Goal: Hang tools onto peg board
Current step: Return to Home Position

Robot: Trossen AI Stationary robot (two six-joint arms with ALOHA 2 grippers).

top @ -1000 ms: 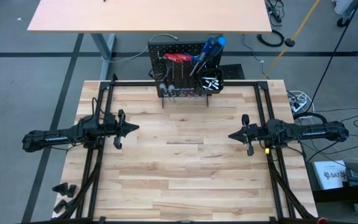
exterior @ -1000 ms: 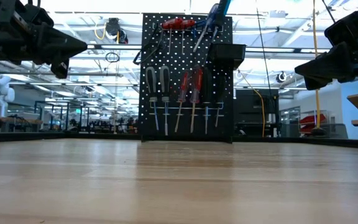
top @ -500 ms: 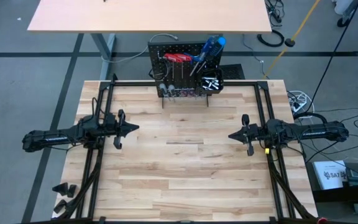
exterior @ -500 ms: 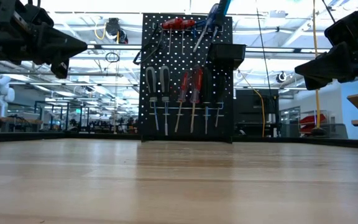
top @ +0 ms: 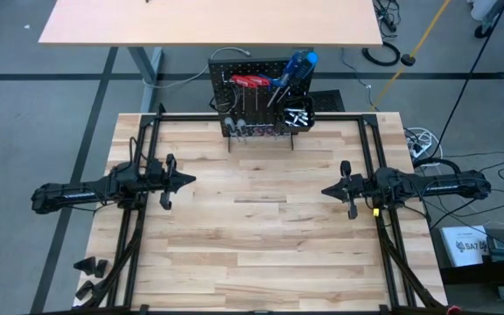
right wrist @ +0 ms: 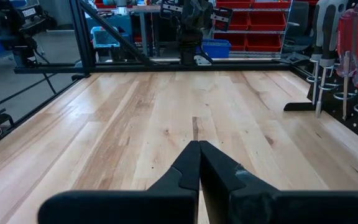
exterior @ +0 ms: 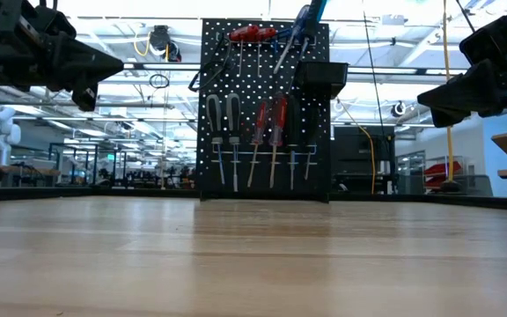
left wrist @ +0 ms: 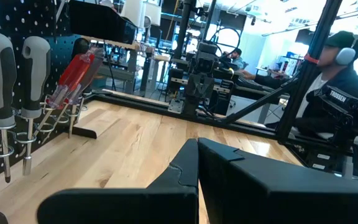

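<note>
High view: left gripper, right gripper both closed, tools on peg board beyond

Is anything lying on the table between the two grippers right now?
No. In the high view, the stretch of table between the left gripper and the right gripper is bare wood. Both grippers are shut.

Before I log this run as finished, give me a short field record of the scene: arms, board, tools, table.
left end effector: shut, holding nothing, above the table's left side
right end effector: shut, holding nothing, above the table's right side
peg board: upright at the table's far edge
tools: hanging on the peg board
black bin: on the peg board, upper right in the low view
table: light wood planks
</note>
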